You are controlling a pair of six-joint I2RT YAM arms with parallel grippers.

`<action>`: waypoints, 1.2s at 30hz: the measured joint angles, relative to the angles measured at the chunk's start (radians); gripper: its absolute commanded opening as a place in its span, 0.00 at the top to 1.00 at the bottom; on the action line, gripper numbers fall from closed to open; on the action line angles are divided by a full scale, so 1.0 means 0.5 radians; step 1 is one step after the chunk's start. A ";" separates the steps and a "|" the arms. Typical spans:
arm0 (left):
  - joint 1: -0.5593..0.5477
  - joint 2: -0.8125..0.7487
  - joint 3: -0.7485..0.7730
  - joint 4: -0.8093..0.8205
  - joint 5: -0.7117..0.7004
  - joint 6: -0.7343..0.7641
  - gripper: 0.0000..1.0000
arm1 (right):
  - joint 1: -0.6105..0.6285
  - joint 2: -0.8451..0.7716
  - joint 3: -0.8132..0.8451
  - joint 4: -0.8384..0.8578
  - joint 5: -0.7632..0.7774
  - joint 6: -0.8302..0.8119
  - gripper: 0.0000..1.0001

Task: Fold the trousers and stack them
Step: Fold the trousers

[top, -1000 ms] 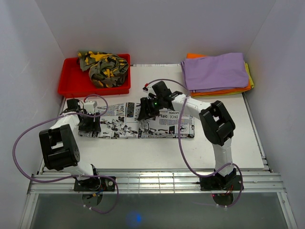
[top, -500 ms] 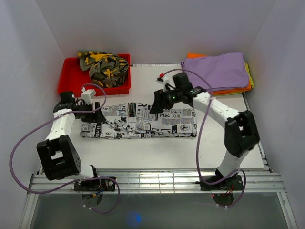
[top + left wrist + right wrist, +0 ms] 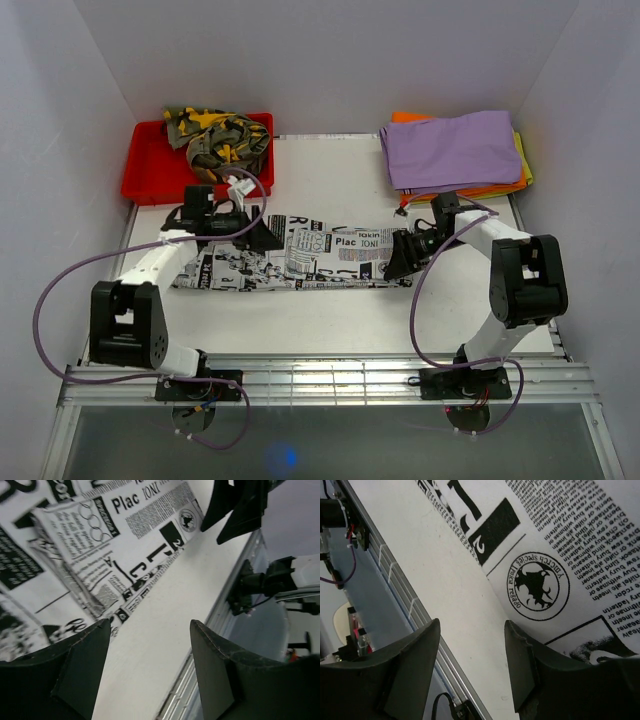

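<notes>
White arms (image 3: 150, 265), black joints, looping purple cables (image 3: 37, 318), matte black jaws

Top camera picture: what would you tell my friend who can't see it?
Newspaper-print trousers lie spread across a white table, the left gripper above their left half and the right gripper at their right end. Behind them, a red tray holds camouflage trousers, and folded purple cloth tops a stack at the right.

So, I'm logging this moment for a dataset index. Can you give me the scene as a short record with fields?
main garment: newspaper-print trousers, lying in a long strip on the table
left gripper: open, over the strip's left half
right gripper: open, at the strip's right end
red tray: far left, holds crumpled camouflage trousers
folded stack: far right, purple on top
</notes>
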 measured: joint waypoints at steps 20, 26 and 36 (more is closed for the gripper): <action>-0.439 0.983 0.129 0.462 -0.179 -0.439 0.30 | -0.350 -0.047 -0.074 -0.092 0.156 -0.047 0.39; -0.433 0.687 0.151 0.235 -0.163 -0.218 0.22 | -0.569 -0.327 -0.015 0.043 0.283 0.124 0.35; 0.089 0.336 0.397 -0.319 -0.173 0.201 0.19 | -0.565 0.128 -0.053 0.450 0.311 0.414 0.32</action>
